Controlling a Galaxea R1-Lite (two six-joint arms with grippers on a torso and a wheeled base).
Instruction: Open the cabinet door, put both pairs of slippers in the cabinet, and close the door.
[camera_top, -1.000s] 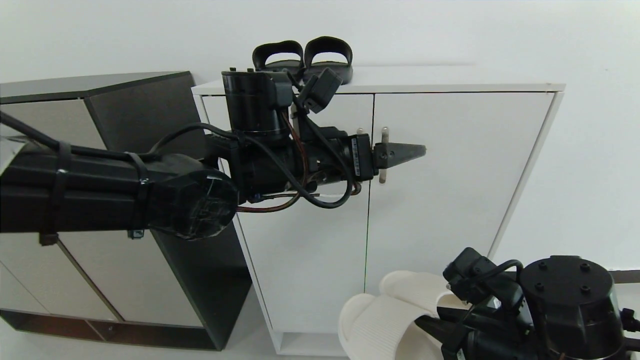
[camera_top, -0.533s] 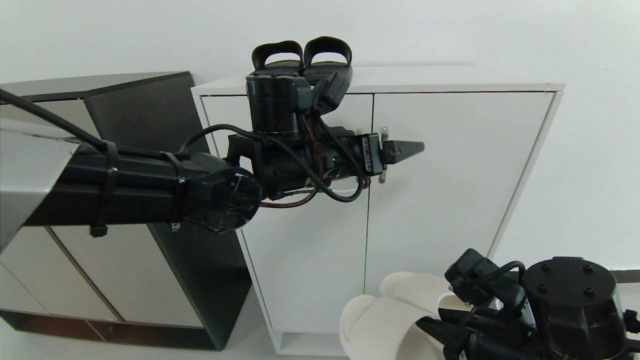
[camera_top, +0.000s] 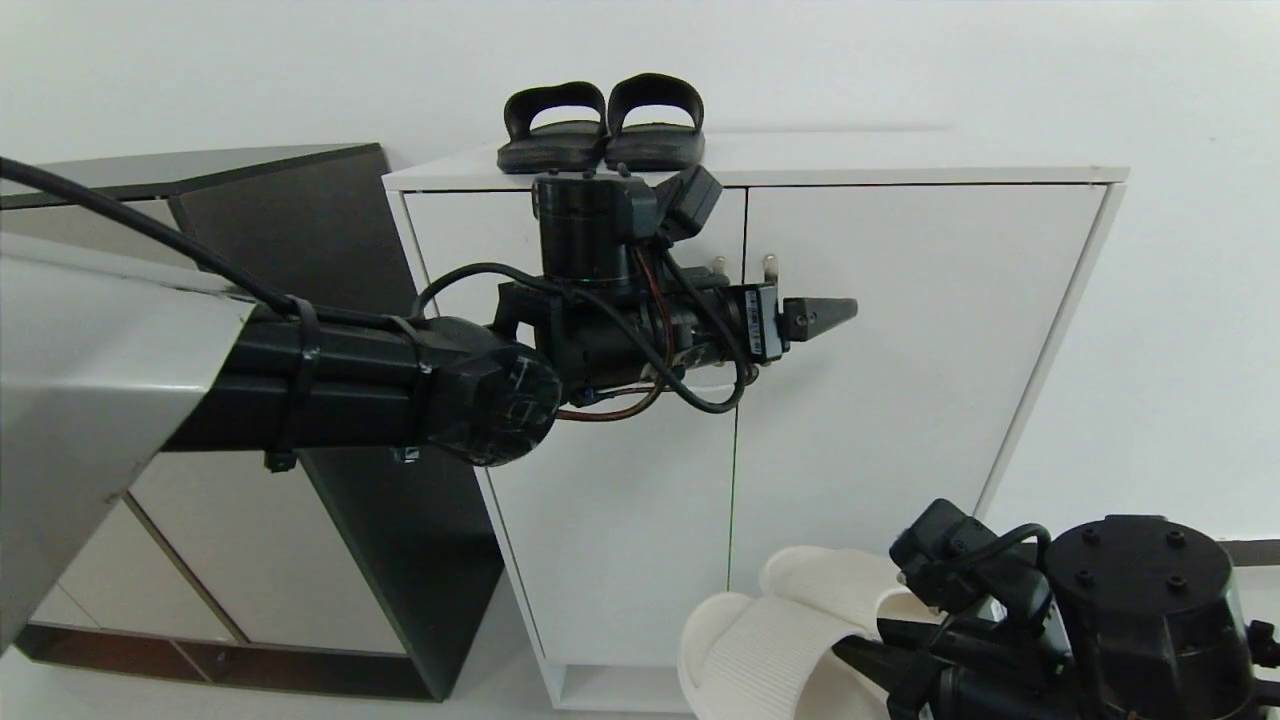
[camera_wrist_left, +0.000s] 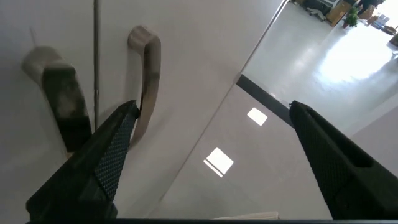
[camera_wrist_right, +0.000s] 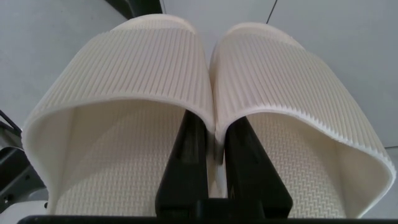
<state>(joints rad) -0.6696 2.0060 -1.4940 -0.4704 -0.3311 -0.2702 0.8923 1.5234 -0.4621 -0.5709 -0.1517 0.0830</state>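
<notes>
The cabinet door (camera_top: 900, 350) is shut. The left gripper (camera_wrist_left: 214, 111), fingers spread, is by its handle (camera_wrist_left: 148, 81); next it must squeeze and pull. The right gripper (camera_wrist_right: 214, 155) pinches the white slippers (camera_wrist_right: 205, 81). The black slippers (camera_top: 602, 120) sit on the cabinet top (camera_top: 900, 160), near its left edge.

The left claw (camera_wrist_left: 212, 112) is hanging with its two dark fingers (camera_wrist_left: 106, 162) spread wide apart and nothing between them. It is facing the white cabinet doors (camera_wrist_left: 186, 37), where two pale handles are standing on either side of the seam (camera_wrist_left: 96, 56). One fingertip is lying just beside the nearer handle (camera_wrist_left: 147, 74); contact cannot be told. The other handle (camera_wrist_left: 59, 93) is sitting across the seam. Beyond the cabinet's edge, the glossy floor (camera_wrist_left: 311, 68) is reflecting bright patches.
</notes>
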